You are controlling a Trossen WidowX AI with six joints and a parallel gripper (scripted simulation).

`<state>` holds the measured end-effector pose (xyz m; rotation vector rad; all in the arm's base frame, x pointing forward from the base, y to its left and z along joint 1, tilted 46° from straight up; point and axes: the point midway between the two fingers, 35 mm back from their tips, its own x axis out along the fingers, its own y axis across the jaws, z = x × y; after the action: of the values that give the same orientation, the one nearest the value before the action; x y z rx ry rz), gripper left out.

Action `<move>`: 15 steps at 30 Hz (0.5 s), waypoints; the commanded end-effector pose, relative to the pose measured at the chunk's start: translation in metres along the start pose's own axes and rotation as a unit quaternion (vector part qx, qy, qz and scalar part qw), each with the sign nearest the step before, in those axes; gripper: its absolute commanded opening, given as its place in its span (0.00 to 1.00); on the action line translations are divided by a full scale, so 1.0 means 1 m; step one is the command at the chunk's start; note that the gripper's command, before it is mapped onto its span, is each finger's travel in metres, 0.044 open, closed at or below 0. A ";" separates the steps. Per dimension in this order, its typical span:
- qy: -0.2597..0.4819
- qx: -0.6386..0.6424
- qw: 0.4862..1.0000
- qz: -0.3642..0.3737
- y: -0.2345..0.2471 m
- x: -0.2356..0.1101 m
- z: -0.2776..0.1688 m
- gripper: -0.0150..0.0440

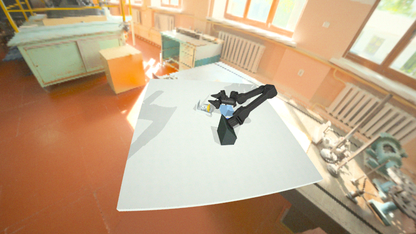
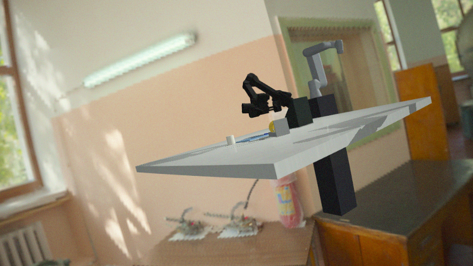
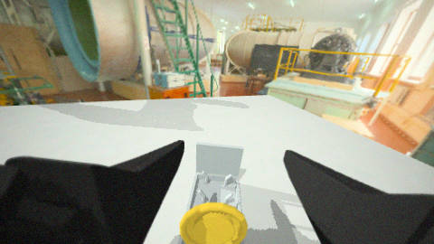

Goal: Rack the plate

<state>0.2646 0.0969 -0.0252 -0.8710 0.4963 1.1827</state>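
The yellow plate (image 1: 209, 108) (image 2: 271, 125) (image 3: 213, 224) stands upright on edge in the grey dish rack (image 1: 201, 108) (image 2: 281, 127) (image 3: 219, 159), between its rails, on the white table (image 1: 189, 163) (image 2: 264, 158) (image 3: 90, 131). My black gripper (image 1: 211, 99) (image 2: 246, 109) (image 3: 233, 149) is open and empty. It hangs above and slightly behind the rack, clear of the plate. In the wrist view the plate shows below and between the two spread fingers, not touching them.
The arm's dark base block (image 1: 226, 132) (image 2: 299, 112) stands just behind the rack. A flat blue object (image 1: 225, 109) (image 2: 254, 138) lies on the table under the arm. A small white cylinder (image 2: 230, 139) stands further along the table. A grey arm (image 2: 316, 66) rises behind the base.
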 end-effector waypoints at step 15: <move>0.086 0.127 0.987 0.047 0.010 0.002 0.029 0.93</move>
<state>0.2547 0.1216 -0.0112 -0.7664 0.7304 1.1340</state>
